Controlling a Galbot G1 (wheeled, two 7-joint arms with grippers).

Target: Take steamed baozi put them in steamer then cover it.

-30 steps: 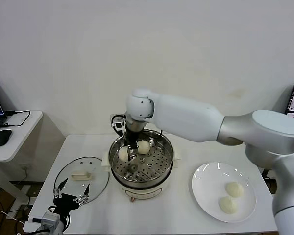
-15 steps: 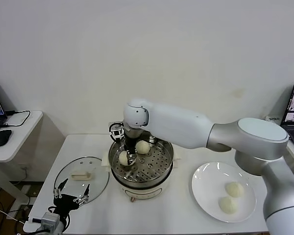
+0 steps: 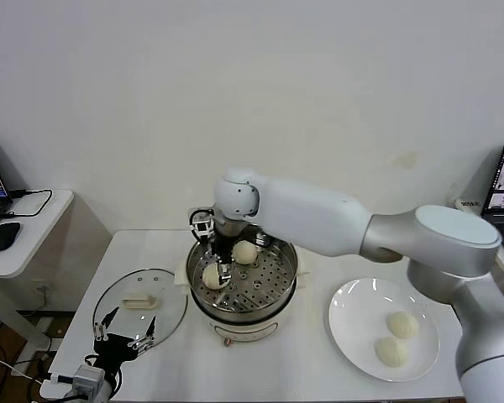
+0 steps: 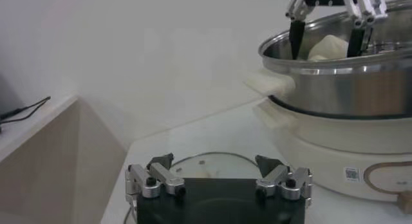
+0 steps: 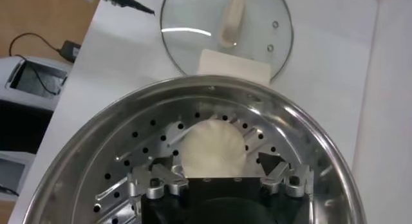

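The steamer (image 3: 279,290) stands mid-table with two baozi on its perforated tray: one at the left (image 3: 209,276), one at the back (image 3: 246,252). My right gripper (image 3: 217,270) reaches into the steamer and is open, its jaws either side of the left baozi (image 5: 212,145) without touching it. Two more baozi (image 3: 402,324) (image 3: 391,351) lie on the white plate (image 3: 353,306) at the right. The glass cover (image 3: 140,302) lies flat on the table left of the steamer. My left gripper (image 3: 122,332) is open and empty at the cover's near edge.
A side table with a laptop and mouse (image 3: 2,235) stands far left. The steamer's cream handle (image 4: 269,84) sticks out toward the cover (image 4: 199,159). The wall is close behind the table.
My right gripper has opened wider inside the steamer, and the left baozi now rests a little nearer on the tray. The left arm has not moved.
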